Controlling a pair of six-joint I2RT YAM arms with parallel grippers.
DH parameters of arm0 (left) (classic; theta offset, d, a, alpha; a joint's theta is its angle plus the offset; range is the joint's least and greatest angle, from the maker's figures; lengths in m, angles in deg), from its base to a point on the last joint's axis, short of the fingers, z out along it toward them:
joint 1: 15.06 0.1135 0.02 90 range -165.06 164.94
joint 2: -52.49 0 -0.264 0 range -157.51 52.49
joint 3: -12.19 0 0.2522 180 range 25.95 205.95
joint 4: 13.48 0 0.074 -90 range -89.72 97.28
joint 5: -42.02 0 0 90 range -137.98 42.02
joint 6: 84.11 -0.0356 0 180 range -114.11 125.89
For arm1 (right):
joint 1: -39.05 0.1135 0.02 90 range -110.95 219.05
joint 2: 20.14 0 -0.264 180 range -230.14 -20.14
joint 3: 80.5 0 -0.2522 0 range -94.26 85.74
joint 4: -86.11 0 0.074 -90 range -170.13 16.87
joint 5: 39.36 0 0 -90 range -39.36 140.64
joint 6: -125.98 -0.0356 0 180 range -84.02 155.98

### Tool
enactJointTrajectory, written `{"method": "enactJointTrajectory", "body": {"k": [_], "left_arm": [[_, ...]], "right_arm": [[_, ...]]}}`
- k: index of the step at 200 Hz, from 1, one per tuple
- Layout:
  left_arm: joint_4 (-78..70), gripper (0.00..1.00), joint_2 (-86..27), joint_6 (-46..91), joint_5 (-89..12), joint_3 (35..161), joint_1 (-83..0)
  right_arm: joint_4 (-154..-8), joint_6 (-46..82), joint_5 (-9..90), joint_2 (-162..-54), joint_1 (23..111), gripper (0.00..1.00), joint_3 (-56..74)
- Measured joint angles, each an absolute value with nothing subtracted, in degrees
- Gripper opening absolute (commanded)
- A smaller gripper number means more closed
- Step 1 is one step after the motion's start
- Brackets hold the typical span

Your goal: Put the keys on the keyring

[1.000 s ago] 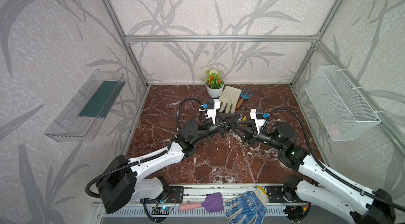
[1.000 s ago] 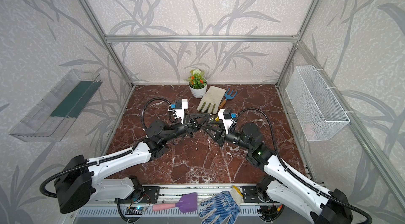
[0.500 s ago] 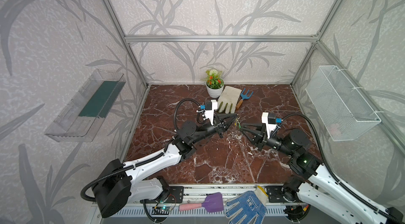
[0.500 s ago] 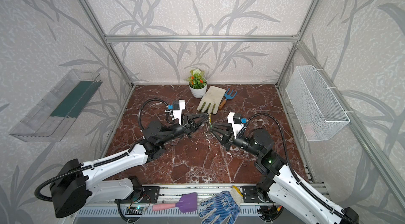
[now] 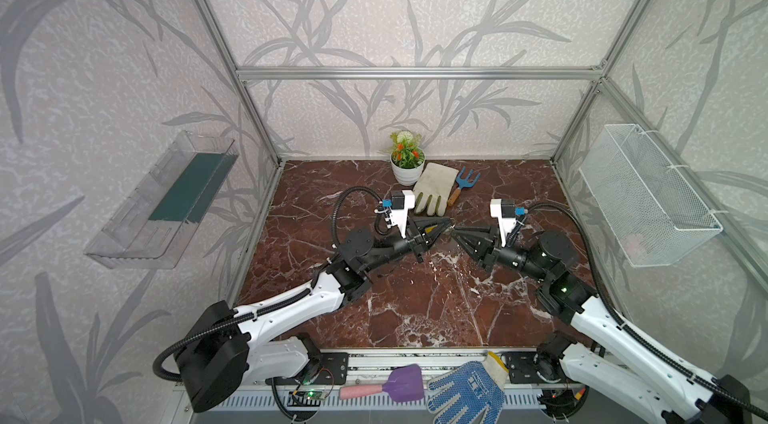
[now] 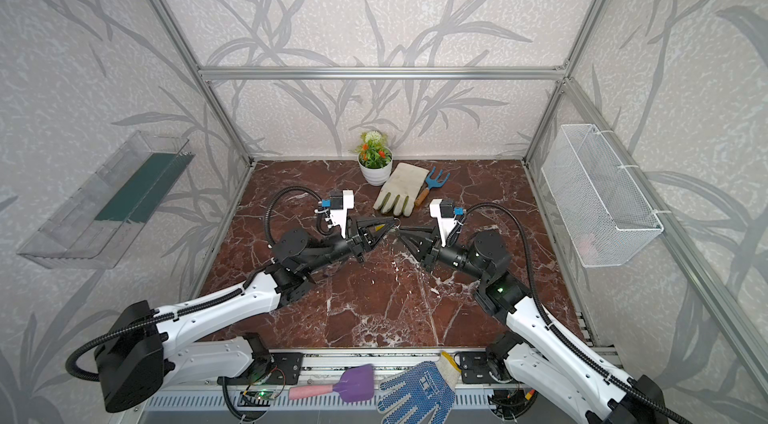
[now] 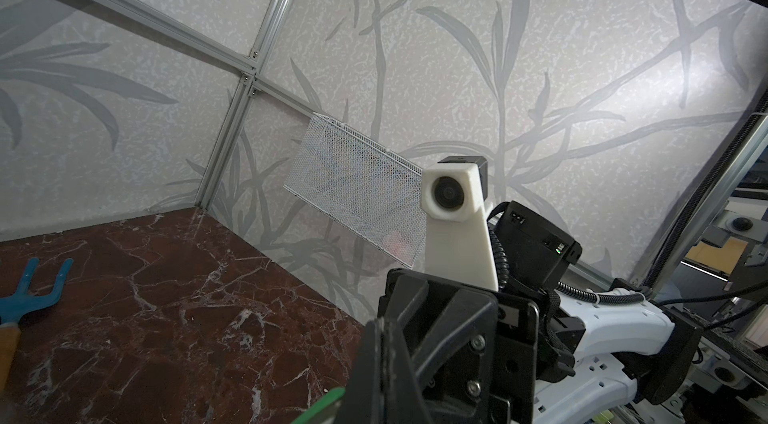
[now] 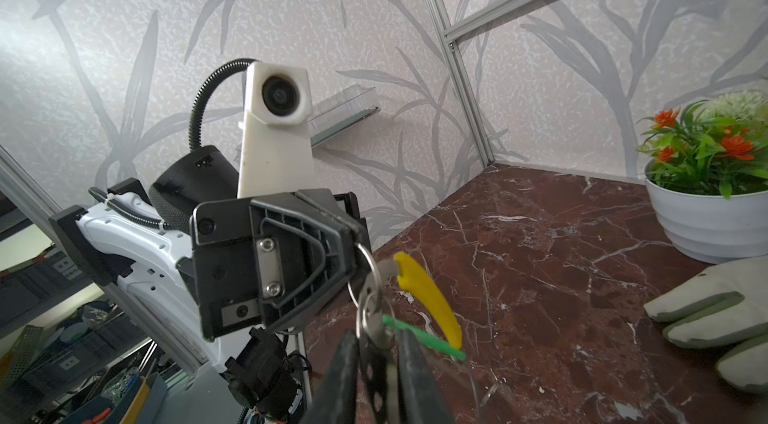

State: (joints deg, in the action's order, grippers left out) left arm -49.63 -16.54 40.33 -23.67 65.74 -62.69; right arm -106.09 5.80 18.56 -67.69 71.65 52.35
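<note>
With the left gripper (image 8: 356, 236) pinching the keyring (image 8: 432, 305), I centre the keys (image 8: 428, 339) between the jaws of the right gripper (image 8: 378, 337), whose grip I cannot tell

Count from my station.

- Two arms: left arm (image 5: 291, 310), right arm (image 5: 615, 330).
- One gripper on each: left gripper (image 5: 445, 228), right gripper (image 5: 458, 233).
- Two wrist cameras (image 5: 401, 210).
- One keyring (image 8: 385, 266), with one yellow sleeve (image 8: 432, 305).
- One green key tag (image 7: 322, 409).
- Small silver rings (image 8: 375, 329): at least two; I can't make out the exact number.
- Two gloves: one beige gardening glove (image 5: 434, 189), one blue dotted glove (image 5: 465, 390).
- One blue hand rake (image 5: 467, 183).
- One purple trowel (image 5: 401, 382).
- One potted plant (image 5: 407, 168).
- One wire basket (image 5: 648, 197).
- One clear wall shelf (image 5: 166, 202).
</note>
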Motion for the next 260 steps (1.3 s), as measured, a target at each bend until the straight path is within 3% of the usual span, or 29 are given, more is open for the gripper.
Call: {"method": "enactJointTrajectory", "body": {"k": [185,260], "left_arm": [[-47.4,0.00,-16.5,38.9,-23.5,65.8,-62.7],[-46.5,0.00,-16.5,38.9,-23.4,65.9,-62.7]], "right_arm": [[-112.3,-2.1,13.3,-67.5,65.0,0.24,52.3],[-117.6,-6.1,10.8,-71.0,64.6,0.19,52.4]]}}
